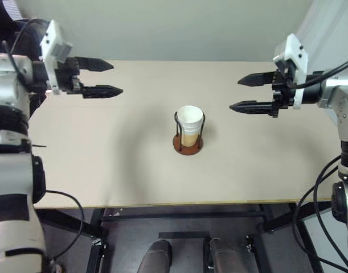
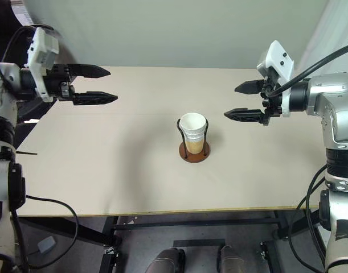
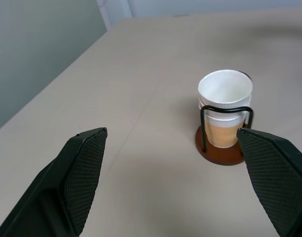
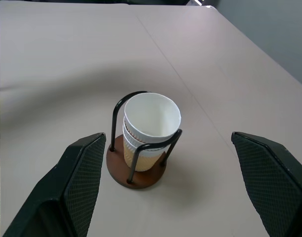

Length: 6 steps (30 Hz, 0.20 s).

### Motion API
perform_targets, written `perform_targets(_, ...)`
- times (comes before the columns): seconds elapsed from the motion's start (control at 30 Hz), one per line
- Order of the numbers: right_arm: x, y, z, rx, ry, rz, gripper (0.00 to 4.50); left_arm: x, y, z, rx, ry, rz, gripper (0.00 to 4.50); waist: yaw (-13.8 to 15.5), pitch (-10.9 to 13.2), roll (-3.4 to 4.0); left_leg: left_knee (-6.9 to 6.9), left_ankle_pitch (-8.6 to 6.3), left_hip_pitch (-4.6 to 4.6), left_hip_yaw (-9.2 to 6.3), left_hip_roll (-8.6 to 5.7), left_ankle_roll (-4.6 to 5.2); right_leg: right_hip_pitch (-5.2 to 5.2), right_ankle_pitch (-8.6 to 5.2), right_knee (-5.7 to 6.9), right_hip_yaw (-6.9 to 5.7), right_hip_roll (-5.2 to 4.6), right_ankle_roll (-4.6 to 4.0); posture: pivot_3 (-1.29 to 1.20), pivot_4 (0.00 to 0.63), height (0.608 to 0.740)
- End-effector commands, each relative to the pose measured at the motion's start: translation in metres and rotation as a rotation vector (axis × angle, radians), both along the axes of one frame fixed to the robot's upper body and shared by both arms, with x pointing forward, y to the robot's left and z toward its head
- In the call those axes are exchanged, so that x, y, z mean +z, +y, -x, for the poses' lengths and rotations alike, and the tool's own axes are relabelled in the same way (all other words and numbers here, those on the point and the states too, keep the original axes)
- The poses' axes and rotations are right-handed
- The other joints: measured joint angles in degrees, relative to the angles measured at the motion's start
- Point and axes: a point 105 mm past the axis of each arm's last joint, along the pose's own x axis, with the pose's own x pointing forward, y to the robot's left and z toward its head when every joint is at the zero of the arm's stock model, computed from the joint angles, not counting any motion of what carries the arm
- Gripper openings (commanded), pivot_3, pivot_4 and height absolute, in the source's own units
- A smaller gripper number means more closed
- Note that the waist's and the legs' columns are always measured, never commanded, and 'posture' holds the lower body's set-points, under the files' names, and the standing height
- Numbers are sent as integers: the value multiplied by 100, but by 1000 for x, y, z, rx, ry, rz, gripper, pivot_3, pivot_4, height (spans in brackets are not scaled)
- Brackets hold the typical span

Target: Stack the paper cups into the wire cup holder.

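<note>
Beige worktop (image 1: 105,165), rectangular, set before a pale grey wall; dark frame members and floor beneath its near edge.

Left eye view. Wire cup holder (image 1: 188,149): round reddish-brown disc base, thin black wire loops rising upright, standing near the middle of the worktop. Paper cups (image 1: 189,124): nested one inside another within the wire loops, white rolled rims stacked at the top, tan side showing low down, white interior of the top cup facing up. Left gripper (image 1: 105,77): raised above the worktop's far left part, pointing toward the centre, two black fingers apart, nothing between them, well apart from the holder. Right gripper (image 1: 249,93): raised at the far right part, pointing toward the centre, fingers apart and empty, nearer to the holder than the left one yet clear of it.

Right eye view. Same arrangement; holder and cups sit between the two grippers, touched by neither.

Left wrist view. Two black textured fingers (image 3: 76,173) spread wide; cups in the holder stand on the worktop beyond them, close to one fingertip's edge in the picture.

Right wrist view. Fingers (image 4: 79,182) spread wide; holder with stacked cups stands on the bare worktop between and beyond them, its shadow falling on the surface beside the base.
</note>
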Motion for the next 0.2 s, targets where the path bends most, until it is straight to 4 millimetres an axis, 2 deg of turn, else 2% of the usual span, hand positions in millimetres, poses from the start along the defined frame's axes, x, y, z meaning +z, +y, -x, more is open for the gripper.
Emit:
perform_targets(0.03,3,-1,5,-2,-41,12,4116,21,-1,4,-7,-74,-4,4500,-12,-2,-3,-6,0,2,8,-6,0,0,0,-1,-3,8,1,0,150,740)
perform_targets(0.2,4,-5,1,-9,-42,12,4116,23,-8,0,-15,-76,-18,4500,-11,1,3,-14,-4,-4,4,8,4,-5,3,-15,2,-5,24,0,150,740)
